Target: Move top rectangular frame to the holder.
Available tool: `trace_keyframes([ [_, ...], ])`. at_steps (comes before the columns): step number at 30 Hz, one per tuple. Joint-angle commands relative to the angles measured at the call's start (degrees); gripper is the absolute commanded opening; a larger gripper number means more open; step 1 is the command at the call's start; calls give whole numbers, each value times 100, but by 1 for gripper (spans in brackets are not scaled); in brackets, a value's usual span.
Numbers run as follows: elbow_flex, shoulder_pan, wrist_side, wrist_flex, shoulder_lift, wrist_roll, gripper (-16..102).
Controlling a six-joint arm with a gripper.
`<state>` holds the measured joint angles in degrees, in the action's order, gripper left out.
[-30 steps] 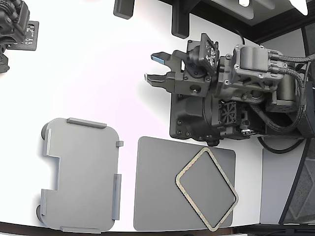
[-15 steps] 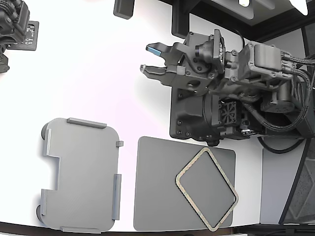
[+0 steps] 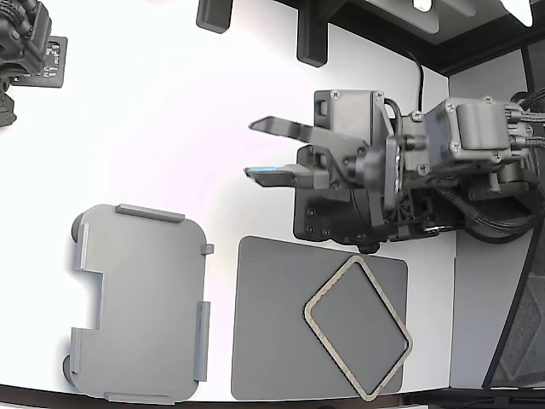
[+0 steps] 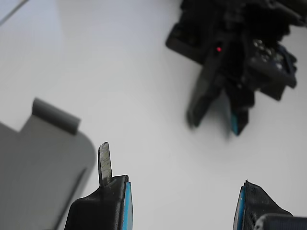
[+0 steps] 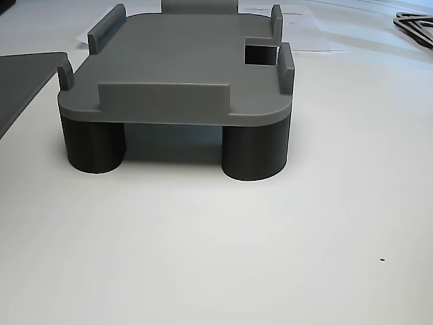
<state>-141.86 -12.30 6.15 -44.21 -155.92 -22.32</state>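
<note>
A: Starting at the exterior view's left, what's there?

B: A second arm (image 3: 24,43) sits dark in the top corner, well apart from everything. Below it stands the holder (image 3: 140,302), a light grey plate with rounded corners, raised tabs along its edges and a stepped notch on its left side. Nothing lies on it. The other view shows it on short dark round feet (image 5: 256,150).

A: And the frame?

B: Further right, the frame (image 3: 358,329) lies flat on the right half of a dark grey mat (image 3: 272,324), turned like a diamond. It is a thin tan outline with rounded corners, hollow, the mat showing through. Its lower corner reaches the mat's near edge. Speckles are too fine to make out.

A: Where's the gripper?

B: The gripper (image 3: 262,149) hangs over the bare white table (image 3: 170,119), above the mat's upper edge and well apart from the frame. Its fingers point toward the exterior view's left, spread apart, holding nothing. In the wrist view both fingertips (image 4: 104,163) frame empty table, with a corner of the holder beside one.

A: Anything in the way?

B: Only the arm's dark base (image 3: 341,217) near the mat's upper edge.
</note>
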Motion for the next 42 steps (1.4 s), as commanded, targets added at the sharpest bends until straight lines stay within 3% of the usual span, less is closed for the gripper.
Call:
trace_keyframes([
  [1, 721, -1063, 729, -334, 475, -721, 89],
  [3, 1002, -1740, 1187, -501, 870, -765, 93],
  [10, 1986, -3173, 1995, -976, 2487, -562, 85],
  [13, 2566, -3894, 2672, -1354, 3296, -404, 93],
  [15, 2892, -4157, 2531, -1696, 3656, -800, 100],
  [18, 3349, -4421, 2162, -2136, 4087, -1072, 90],
  [20, 3542, -4649, 2215, -2338, 4271, -1371, 99],
  [22, 3718, -4816, 2153, -2470, 4412, -1652, 87],
  [26, 3920, -4966, 1424, -2584, 4623, -2514, 87],
  [28, 4087, -5247, 1521, -2751, 4755, -2443, 84],
  [30, 4438, -5449, 1521, -3199, 4966, -2487, 82],
  [33, 5229, -5669, 1248, -4069, 5449, -2593, 91],
  [37, 6179, -6073, 1125, -4816, 6135, -2522, 89],
  [42, 6223, -6530, 817, -4737, 6434, -2268, 80],
])
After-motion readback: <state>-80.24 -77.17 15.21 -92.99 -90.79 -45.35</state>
